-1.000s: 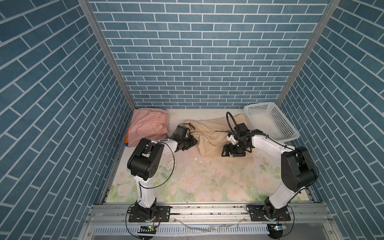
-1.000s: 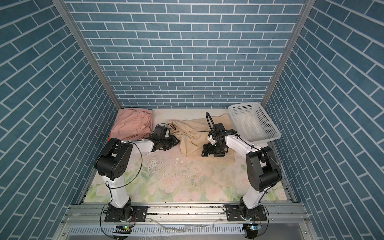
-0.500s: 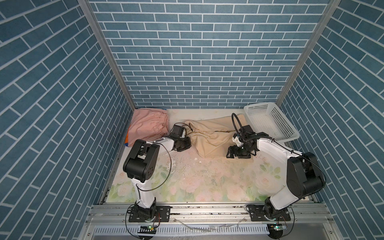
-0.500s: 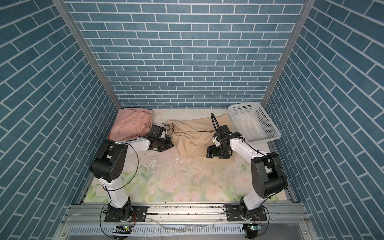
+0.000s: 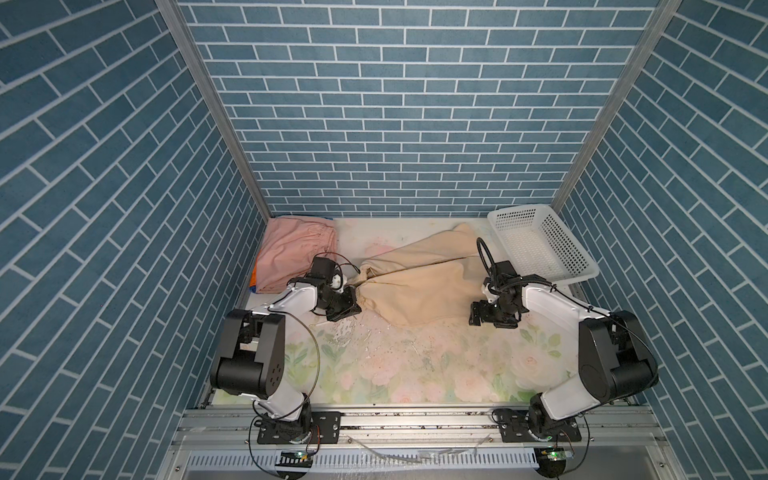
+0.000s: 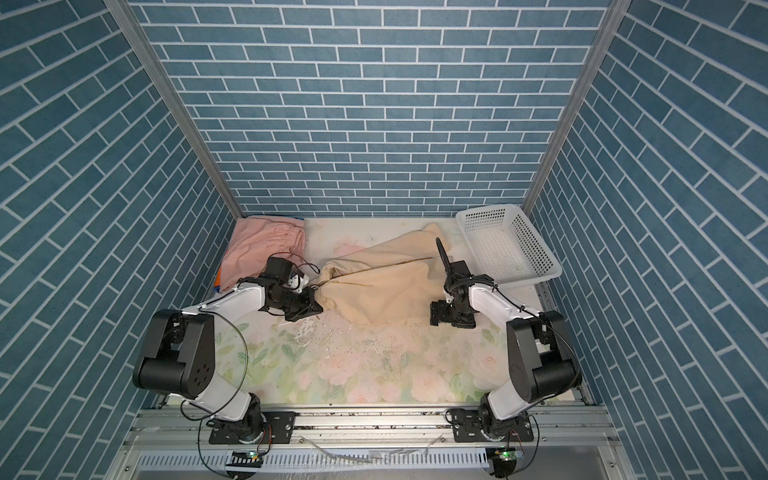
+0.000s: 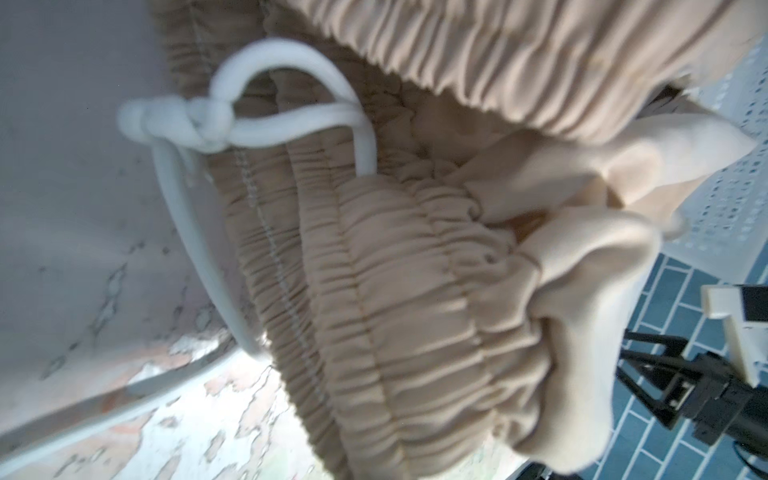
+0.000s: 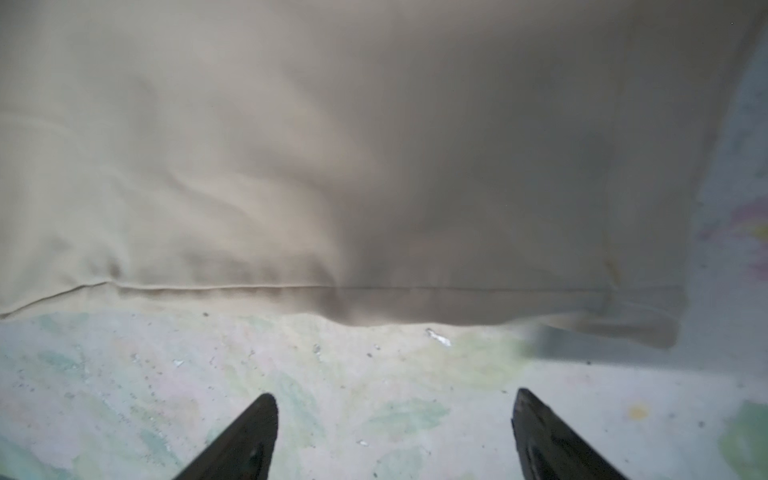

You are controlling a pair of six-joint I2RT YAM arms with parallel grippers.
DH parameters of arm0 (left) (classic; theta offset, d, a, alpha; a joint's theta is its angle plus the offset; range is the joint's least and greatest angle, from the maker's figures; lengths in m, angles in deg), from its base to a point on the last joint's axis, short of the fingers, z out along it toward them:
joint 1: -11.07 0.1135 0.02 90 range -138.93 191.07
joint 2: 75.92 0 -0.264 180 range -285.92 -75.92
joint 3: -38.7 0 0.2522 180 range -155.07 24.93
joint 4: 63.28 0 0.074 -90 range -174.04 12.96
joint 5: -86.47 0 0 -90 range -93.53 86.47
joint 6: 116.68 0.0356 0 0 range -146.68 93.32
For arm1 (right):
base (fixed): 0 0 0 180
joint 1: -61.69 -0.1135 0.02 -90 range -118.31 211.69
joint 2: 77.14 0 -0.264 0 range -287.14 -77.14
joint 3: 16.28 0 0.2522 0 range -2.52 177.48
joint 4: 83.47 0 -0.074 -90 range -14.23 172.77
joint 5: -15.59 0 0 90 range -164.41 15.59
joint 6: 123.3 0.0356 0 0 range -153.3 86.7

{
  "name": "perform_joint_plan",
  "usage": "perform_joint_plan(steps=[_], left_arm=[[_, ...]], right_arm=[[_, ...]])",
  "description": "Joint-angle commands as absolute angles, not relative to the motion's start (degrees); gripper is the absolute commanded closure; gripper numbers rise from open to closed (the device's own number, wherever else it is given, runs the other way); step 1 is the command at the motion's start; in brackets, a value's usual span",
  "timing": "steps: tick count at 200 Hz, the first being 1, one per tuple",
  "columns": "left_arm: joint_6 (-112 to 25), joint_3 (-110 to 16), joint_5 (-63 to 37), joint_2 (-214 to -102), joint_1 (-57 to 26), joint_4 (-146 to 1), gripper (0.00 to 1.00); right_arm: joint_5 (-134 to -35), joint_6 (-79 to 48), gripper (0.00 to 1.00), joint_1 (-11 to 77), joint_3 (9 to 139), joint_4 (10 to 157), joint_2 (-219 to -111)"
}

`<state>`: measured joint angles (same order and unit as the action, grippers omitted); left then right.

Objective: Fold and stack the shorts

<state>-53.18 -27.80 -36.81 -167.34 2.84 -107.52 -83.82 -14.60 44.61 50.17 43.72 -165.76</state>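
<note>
Beige shorts (image 5: 419, 286) lie stretched across the flowered table (image 5: 415, 374). Their long axis runs from the gathered waistband (image 7: 374, 291), which points at the left gripper (image 5: 353, 305), to the leg hems just ahead of the right gripper (image 8: 395, 432). The left jaws are pressed together at the waistband, though whether they catch cloth cannot be told; the right fingers (image 8: 249, 436) are spread wide, just short of the hem.

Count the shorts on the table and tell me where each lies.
3: plain pink cloth shorts, folded, in the far-left corner; an orange-and-blue cloth pair beneath them, mostly hidden; beige drawstring cloth shorts spread mid-table.
</note>
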Motion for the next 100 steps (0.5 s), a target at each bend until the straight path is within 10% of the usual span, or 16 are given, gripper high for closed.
perform_joint_plan(steps=[1, 67, 100], left_arm=[[-43.2, -32.5, -35.5, -170.6, 3.4, -122.6, 1.00], [-38.1, -31.8, -36.2, -172.8, 3.5, -129.5, 1.00], [-38.0, -33.1, -37.4, -171.2, 3.8, -132.0, 1.00]], right_arm=[[-78.3, -12.4, 0.11, 46.4, 50.0, 44.5, -165.2], [-73.1, -11.5, 0.33, 50.3, 52.8, 47.7, -172.1], [-71.4, -12.1, 0.84, 52.4, 53.1, 47.9, -171.3]])
